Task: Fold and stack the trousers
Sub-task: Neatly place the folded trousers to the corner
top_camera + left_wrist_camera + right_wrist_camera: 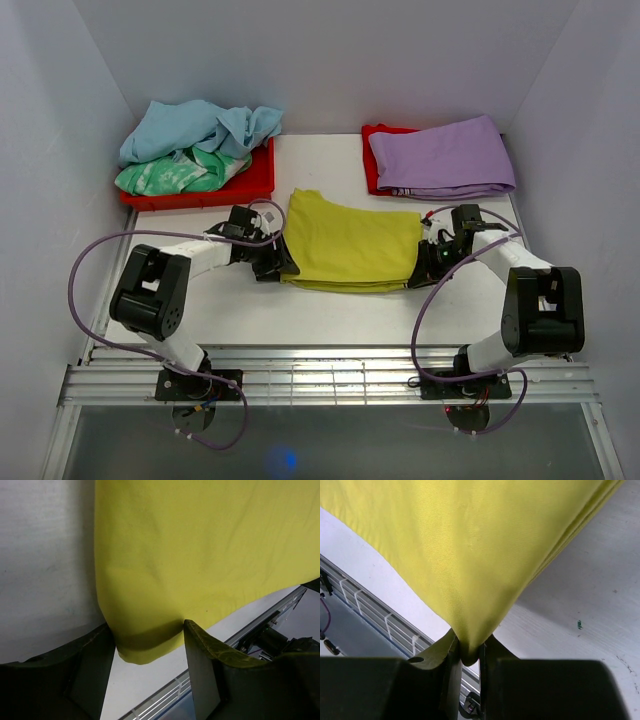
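Note:
The yellow trousers [350, 240] lie folded on the white table between my two arms. My left gripper [275, 262] is at their left near corner. In the left wrist view it [147, 630] is open, with its jaws on either side of the corner of the yellow cloth [200, 555] and not pinching it. My right gripper [425, 268] is at the right near corner. In the right wrist view it [468, 652] is shut on a fold of the yellow cloth [470, 545] and lifts that edge slightly off the table.
A red tray [200, 192] at the back left holds crumpled blue and green clothes. Folded purple trousers [440, 155] lie on a red tray at the back right. A metal rail [330, 380] runs along the table's near edge.

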